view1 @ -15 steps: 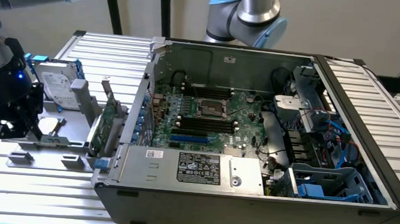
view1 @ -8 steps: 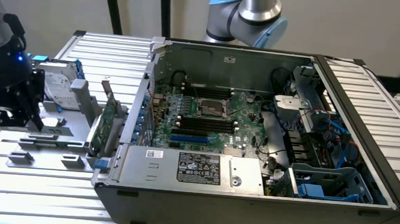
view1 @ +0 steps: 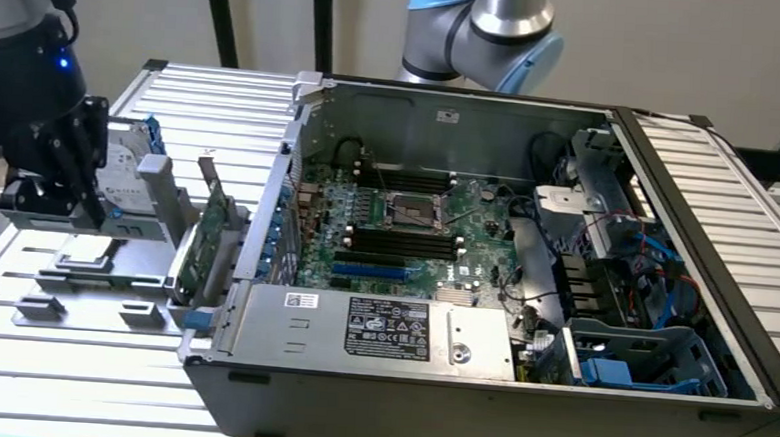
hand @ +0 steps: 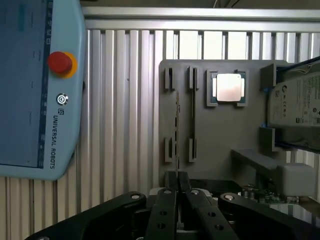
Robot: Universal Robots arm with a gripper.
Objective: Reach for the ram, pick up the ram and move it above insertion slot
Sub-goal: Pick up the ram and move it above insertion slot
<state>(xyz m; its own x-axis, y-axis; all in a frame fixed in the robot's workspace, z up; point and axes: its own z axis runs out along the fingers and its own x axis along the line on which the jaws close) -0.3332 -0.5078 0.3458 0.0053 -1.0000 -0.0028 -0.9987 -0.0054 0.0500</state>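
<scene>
A thin stick, the ram (hand: 176, 125), hangs on edge above the grey fixture plate (hand: 225, 130), showing a row of dark bits along its edge. My gripper (hand: 176, 177) holds the ram, in line with it, fingers shut on the thin stick. In the exterior view the black gripper (view1: 57, 201) hovers over the fixture plate (view1: 93, 288) at that view's left, outside the open computer case. The insertion slot is one of several parallel black sockets (view1: 403, 241) on the motherboard.
A second thin dark bar (hand: 193, 115) stands parallel to the ram. On the plate also sit a square processor (hand: 229, 87), a hard drive (hand: 295, 100) and a green expansion card (view1: 209, 239). A teach pendant (hand: 35, 85) lies on the slatted table. The case wall (view1: 278, 203) separates plate and motherboard.
</scene>
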